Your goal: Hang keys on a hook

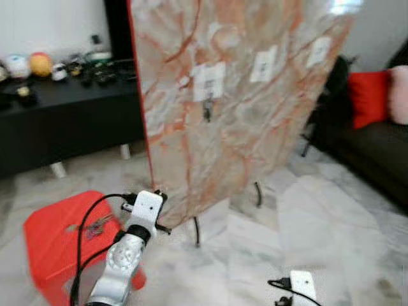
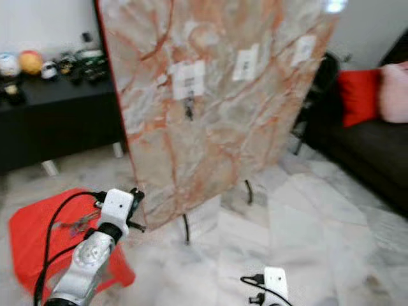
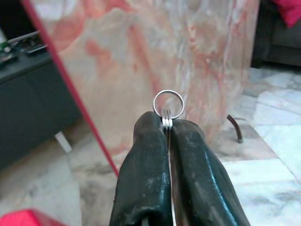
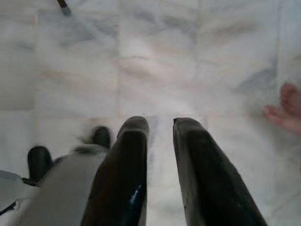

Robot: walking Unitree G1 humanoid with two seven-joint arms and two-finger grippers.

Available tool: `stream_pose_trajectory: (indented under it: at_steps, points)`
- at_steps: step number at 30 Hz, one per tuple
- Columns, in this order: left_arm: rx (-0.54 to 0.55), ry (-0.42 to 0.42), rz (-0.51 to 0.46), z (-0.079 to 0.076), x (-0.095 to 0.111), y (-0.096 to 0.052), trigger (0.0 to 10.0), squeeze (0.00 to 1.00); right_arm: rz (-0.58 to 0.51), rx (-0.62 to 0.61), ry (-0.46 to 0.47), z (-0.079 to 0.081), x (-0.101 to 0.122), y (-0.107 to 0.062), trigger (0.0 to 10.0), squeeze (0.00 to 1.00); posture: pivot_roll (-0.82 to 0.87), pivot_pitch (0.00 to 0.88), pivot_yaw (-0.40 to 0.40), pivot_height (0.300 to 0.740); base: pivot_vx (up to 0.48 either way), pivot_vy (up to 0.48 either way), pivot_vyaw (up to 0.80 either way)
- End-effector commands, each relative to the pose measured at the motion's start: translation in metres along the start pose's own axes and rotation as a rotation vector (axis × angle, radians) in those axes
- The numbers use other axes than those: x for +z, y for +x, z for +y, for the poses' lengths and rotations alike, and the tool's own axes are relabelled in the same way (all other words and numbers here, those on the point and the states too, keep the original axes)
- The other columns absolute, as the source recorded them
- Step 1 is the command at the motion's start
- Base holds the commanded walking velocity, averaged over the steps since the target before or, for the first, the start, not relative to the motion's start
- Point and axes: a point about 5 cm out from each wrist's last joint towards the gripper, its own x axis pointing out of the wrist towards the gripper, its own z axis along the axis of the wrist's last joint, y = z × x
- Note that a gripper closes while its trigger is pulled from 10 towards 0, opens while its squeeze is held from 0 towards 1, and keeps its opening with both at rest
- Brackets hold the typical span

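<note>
My head cams look forward and down at the marble board (image 1: 236, 108), both sharing it and the red stool (image 1: 57, 242) at 7 o'clock. Left wrist cam faces the board close up; right wrist cam stares down at the floor (image 4: 155, 61).

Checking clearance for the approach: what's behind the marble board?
Left of the board, a black cabinet with small items on top runs behind its edge. Right of it, a dark sofa with a red cushion. Whatever is directly behind is covered.
</note>
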Motion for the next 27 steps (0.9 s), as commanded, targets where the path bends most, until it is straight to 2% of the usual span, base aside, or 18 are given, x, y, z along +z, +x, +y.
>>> stream_pose_trajectory:
  at_steps: [1,10,15,19,24,27]
  points:
    - [-0.039,-0.011,-0.014,-0.01,0.004,0.001,10.0,0.0,0.004,-0.013,0.006,-0.005,-0.002,-0.001,10.0,0.0,0.05,0.0,-0.071,0.74,0.0,0.0,-0.69]
    - [0.041,-0.078,-0.012,-0.005,0.0,-0.007,10.0,0.0,0.006,-0.019,0.009,-0.006,-0.003,-0.001,10.0,0.0,0.06,0.0,-0.073,0.74,0.0,0.0,-0.69]
    - [0.064,-0.096,-0.028,0.001,0.004,-0.01,10.0,0.0,-0.009,-0.022,0.015,-0.006,0.0,-0.001,10.0,0.0,0.07,0.0,-0.076,0.74,0.0,0.0,0.0]
    - [0.055,-0.055,-0.03,0.0,0.005,-0.012,10.0,0.0,-0.017,-0.018,0.01,-0.005,0.001,0.0,10.0,0.0,0.07,0.0,-0.07,0.74,0.0,0.0,0.0]
    - [0.111,-0.064,0.003,0.008,-0.007,-0.016,10.0,0.0,-0.024,-0.016,0.023,-0.003,0.002,0.0,10.0,0.0,0.07,0.0,-0.067,0.74,0.0,0.0,0.0]
    - [0.091,-0.032,0.007,0.011,-0.011,-0.02,10.0,0.0,-0.025,-0.017,0.028,-0.003,0.002,0.0,10.0,0.0,0.06,0.0,-0.066,0.74,0.0,0.0,0.0]
